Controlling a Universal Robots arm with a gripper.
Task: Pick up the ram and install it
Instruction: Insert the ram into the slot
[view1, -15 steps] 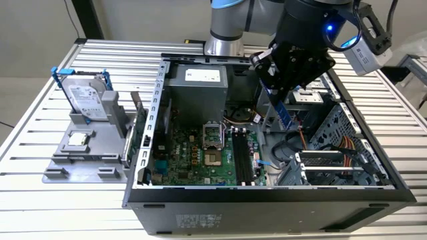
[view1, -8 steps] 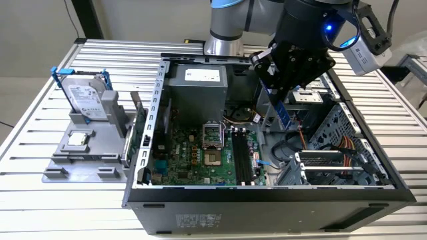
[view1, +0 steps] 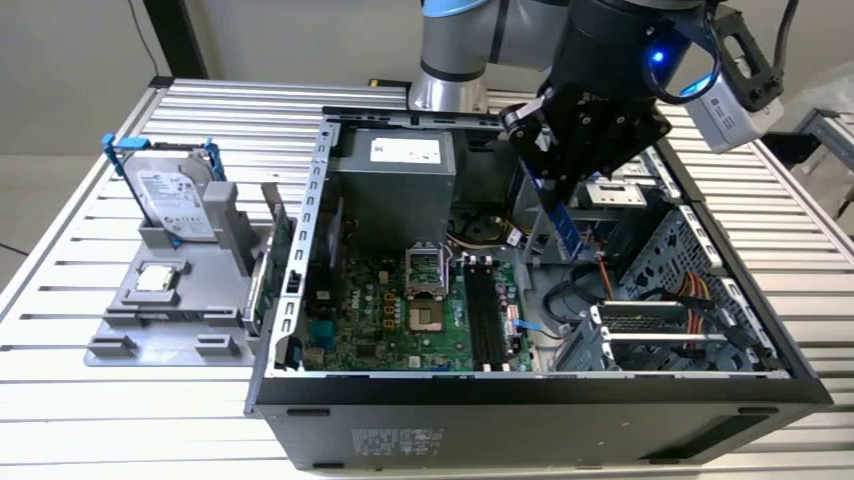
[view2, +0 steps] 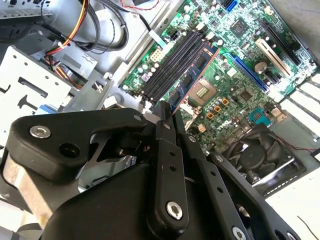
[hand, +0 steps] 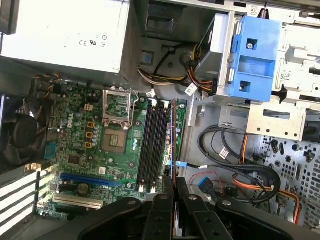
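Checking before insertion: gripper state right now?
Gripper: closed, holding the ram above the motherboard.

Directly beneath the gripper (view1: 550, 182) an open computer case (view1: 534, 420) lies on a slatted metal table (view1: 80, 420). Its green motherboard (view1: 387, 310) is under the tool, with an empty processor socket (hand: 116, 135) near it. A grey power supply (view1: 394, 165) and a black fan (view2: 255, 155) sit farther off. Well apart from the tool, outside the case, a grey holder (view1: 147, 320) carries a blue-framed hard drive (view1: 174, 200) and a small square chip (view1: 158, 278).
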